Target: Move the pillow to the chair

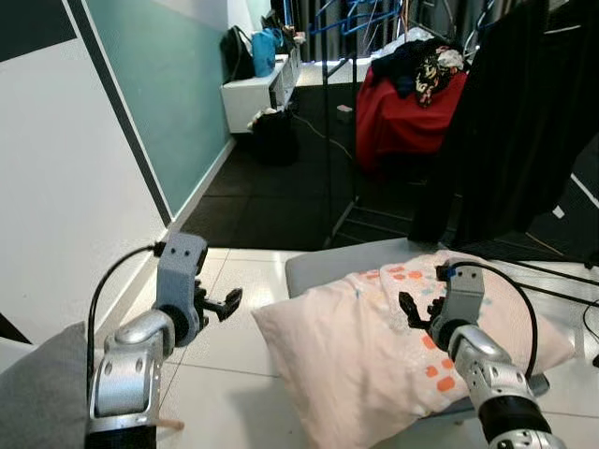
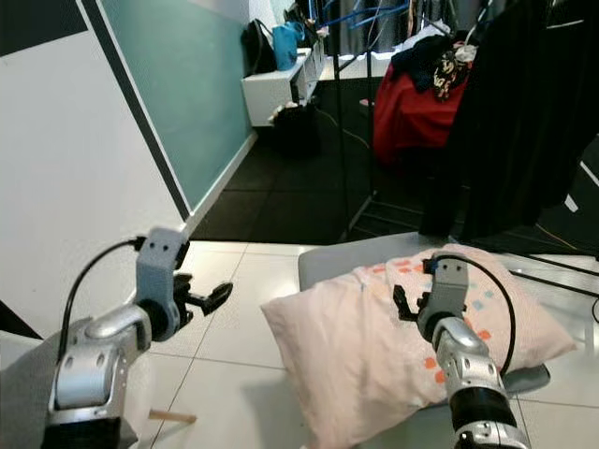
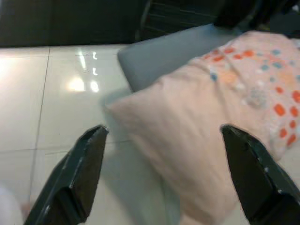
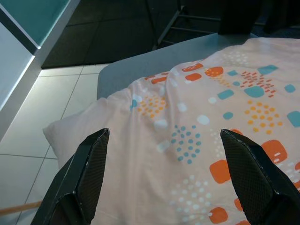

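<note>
A pale pink pillow (image 1: pixel 374 346) with orange and blue dots lies on the grey seat of a chair (image 1: pixel 323 264), one corner hanging over the seat's left edge. My right gripper (image 1: pixel 417 311) hovers open just above the pillow's middle, fingers spread wide over the fabric (image 4: pixel 187 140) with nothing between them. My left gripper (image 1: pixel 225 304) is open too, held off the pillow's left corner over the white tiles. Its wrist camera looks at the pillow (image 3: pixel 225 112) and the seat (image 3: pixel 159 51).
A white and teal wall (image 1: pixel 84 159) runs along the left. Behind the chair hang dark clothes on a rack (image 1: pixel 524 112), with a red-covered heap (image 1: pixel 412 108) and a white shelf (image 1: pixel 257 89) farther back. A grey cushion corner (image 1: pixel 37 393) sits at lower left. Cables (image 1: pixel 562 281) trail at right.
</note>
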`<state>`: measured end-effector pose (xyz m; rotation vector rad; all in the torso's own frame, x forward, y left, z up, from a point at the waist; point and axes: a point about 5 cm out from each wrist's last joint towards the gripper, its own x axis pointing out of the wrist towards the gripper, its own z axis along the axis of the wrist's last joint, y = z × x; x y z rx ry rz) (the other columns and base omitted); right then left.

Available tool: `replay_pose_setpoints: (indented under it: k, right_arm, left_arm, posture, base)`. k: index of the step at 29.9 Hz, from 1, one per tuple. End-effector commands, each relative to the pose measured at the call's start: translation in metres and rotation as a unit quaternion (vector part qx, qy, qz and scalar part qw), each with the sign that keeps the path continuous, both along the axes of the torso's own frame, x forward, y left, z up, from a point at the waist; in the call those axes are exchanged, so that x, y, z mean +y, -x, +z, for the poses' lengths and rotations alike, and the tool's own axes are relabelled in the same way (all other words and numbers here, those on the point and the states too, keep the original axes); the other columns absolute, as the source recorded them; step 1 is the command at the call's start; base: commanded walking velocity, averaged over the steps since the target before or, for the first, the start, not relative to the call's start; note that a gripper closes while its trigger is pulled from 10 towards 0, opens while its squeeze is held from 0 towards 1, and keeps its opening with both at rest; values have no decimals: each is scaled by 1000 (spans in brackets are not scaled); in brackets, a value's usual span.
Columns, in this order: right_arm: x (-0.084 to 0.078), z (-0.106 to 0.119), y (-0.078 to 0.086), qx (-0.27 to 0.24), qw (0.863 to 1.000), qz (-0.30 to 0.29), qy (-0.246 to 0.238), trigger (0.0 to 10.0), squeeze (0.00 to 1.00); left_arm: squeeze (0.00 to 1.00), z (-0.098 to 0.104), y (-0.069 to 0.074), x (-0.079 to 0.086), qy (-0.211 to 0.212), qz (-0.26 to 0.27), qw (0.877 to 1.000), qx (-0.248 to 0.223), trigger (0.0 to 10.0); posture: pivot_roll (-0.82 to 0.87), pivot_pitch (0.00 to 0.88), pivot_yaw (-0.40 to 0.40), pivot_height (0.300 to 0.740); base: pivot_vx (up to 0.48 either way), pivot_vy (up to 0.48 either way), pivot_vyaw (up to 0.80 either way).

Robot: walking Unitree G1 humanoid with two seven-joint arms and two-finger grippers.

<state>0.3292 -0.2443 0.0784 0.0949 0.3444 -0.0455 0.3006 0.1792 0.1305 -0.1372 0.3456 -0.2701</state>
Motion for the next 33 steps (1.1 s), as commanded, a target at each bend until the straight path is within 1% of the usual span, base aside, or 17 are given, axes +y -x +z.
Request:
replay_pose_setpoints:
  k: [1,2,4,7,10,11,13,15,17,20,22,23,25,28,30,31,33]
  right_arm:
    - [1,1,-2,4,1000,-1,2,10000,0]
    - [-2,1,-2,12,1000,-7,6,10000,0]
    - [-7,1,-3,17,1000,-18,6,10000,0]
    - [-8,2,-3,16,1000,-22,4,10000,0]
    - [-15,4,-4,14,999,-46,-10,10000,0]
    - [-15,4,-4,14,999,-46,-10,10000,0]
    - [-23,4,-4,13,997,-70,-40,10000,0]
    - [-23,4,-4,13,997,-70,-40,10000,0]
    - [-30,3,-2,16,993,-95,-67,10000,0]
    - [-33,2,-1,18,991,-108,-80,10000,0]
    - [-42,-2,4,25,984,-140,-106,10000,0]
    - [-42,-2,4,25,984,-140,-106,10000,0]
    - [-52,-8,10,34,977,-168,-126,10000,0]
    - [-57,-11,14,36,972,-183,-146,10000,0]
    - [-60,-11,15,29,966,-192,-169,10000,0]
    - [-60,-11,15,29,966,-192,-169,10000,0]
    - [-63,-10,16,21,958,-207,-197,10000,0]
  left_arm:
    - [0,-17,0,22,56,58,996,28,10000]
    - [0,-30,3,34,75,92,992,44,10000]
    - [0,-41,8,44,90,123,987,45,10000]
    - [0,-43,9,46,91,130,986,41,10000]
    - [0,-45,7,51,107,153,982,11,10000]
    - [0,-45,7,51,107,153,982,11,10000]
    - [0,-44,3,55,108,167,980,-6,10000]
    - [0,-44,3,55,108,167,980,-6,10000]
    - [0,-43,0,57,102,172,980,-21,10000]
    - [0,-42,-1,57,102,171,980,-29,10000]
    - [0,-38,-4,54,93,156,982,-52,10000]
    - [0,-38,-4,54,93,156,982,-52,10000]
    - [0,-35,-6,52,79,154,983,-67,10000]
    - [0,-36,-7,51,66,156,983,-73,10000]
    - [0,-37,-5,47,48,139,986,-76,10000]
    - [0,-37,-5,47,48,139,986,-76,10000]
    - [0,-38,-1,46,35,126,988,-81,10000]
  posture:
    - [-207,45,83,700]
    - [-210,46,80,695]
    - [-210,50,78,685]
    - [-211,51,77,680]
    - [-211,57,67,665]
    - [-211,57,67,665]
    - [-208,59,62,650]
    - [-208,59,62,650]
    - [-209,62,51,640]
    - [-210,62,51,635]
    - [-212,64,49,625]
    - [-212,64,49,625]
    - [-213,67,46,615]
    - [-214,69,44,605]
    - [-213,74,45,595]
    - [-213,74,45,595]
    - [-216,83,49,585]
  base:
    - [0,0,0]
    - [0,0,0]
    - [0,0,0]
    - [0,0,0]
    - [0,0,0]
    - [0,0,0]
    - [0,0,0]
    - [0,0,0]
    - [0,0,0]
    - [0,0,0]
    - [0,0,0]
    - [0,0,0]
    - [0,0,0]
    - [0,0,0]
    - [0,0,0]
    - [0,0,0]
    - [0,0,0]
